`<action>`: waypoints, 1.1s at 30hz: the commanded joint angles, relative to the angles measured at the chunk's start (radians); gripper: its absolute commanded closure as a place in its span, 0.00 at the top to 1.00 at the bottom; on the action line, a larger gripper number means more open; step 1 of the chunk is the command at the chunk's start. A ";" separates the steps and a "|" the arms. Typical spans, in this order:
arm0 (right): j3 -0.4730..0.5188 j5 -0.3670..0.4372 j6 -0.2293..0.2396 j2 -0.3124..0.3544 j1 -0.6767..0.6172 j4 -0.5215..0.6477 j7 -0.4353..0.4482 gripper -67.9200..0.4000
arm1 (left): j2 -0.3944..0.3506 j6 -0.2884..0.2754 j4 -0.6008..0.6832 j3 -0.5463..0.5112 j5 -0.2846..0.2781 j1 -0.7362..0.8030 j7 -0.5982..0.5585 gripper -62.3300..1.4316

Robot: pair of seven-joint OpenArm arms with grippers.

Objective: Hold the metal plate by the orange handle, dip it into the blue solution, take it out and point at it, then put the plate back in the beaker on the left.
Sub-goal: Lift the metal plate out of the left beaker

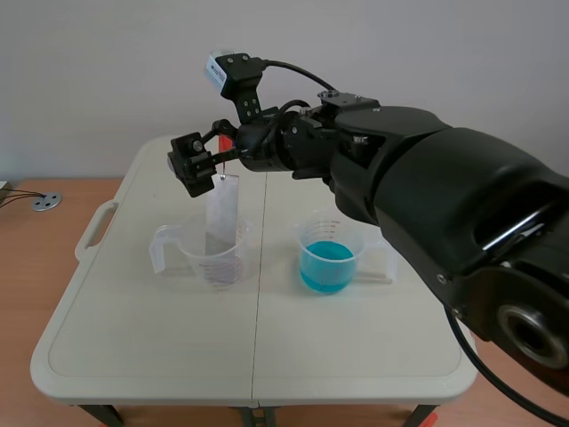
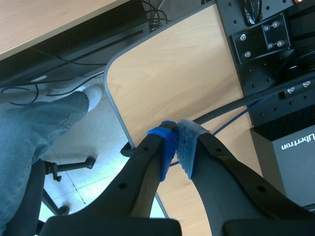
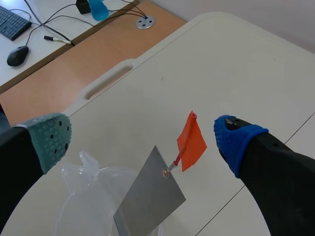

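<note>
over the beaker, only its wrist view shows the right gripper spread wide, orange handle ungripped.

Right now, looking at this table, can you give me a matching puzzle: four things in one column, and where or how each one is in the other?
Things:
1. metal plate
2. orange handle
3. blue solution
4. left gripper

Places or states:
A. shut, holding nothing
B. in the right beaker
C. standing in the left beaker
D. between the right gripper's open fingers

Pairs: 1-C, 2-D, 3-B, 4-A.
</note>
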 commanded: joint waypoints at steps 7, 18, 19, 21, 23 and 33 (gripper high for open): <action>0.001 0.011 0.004 -0.003 0.026 0.022 -0.027 0.67 | 0.002 -0.003 0.011 0.003 -0.006 0.018 -0.012 0.05; 0.001 0.011 0.004 -0.003 0.026 0.022 -0.027 0.37 | 0.002 -0.003 0.011 0.003 -0.006 0.016 -0.013 0.05; 0.001 0.011 0.004 -0.003 0.026 0.022 -0.026 0.33 | 0.002 -0.003 0.011 0.003 -0.006 0.016 -0.013 0.05; 0.001 0.011 0.004 -0.003 0.026 0.022 -0.026 0.26 | 0.002 -0.003 0.011 0.003 -0.006 0.016 -0.012 0.05; 0.001 0.011 0.004 -0.003 0.026 0.022 -0.026 0.19 | 0.002 -0.003 0.011 0.003 -0.006 0.016 -0.012 0.05; 0.001 0.011 0.016 -0.003 0.025 0.022 -0.026 0.02 | 0.002 -0.003 0.011 0.003 -0.006 0.016 -0.012 0.05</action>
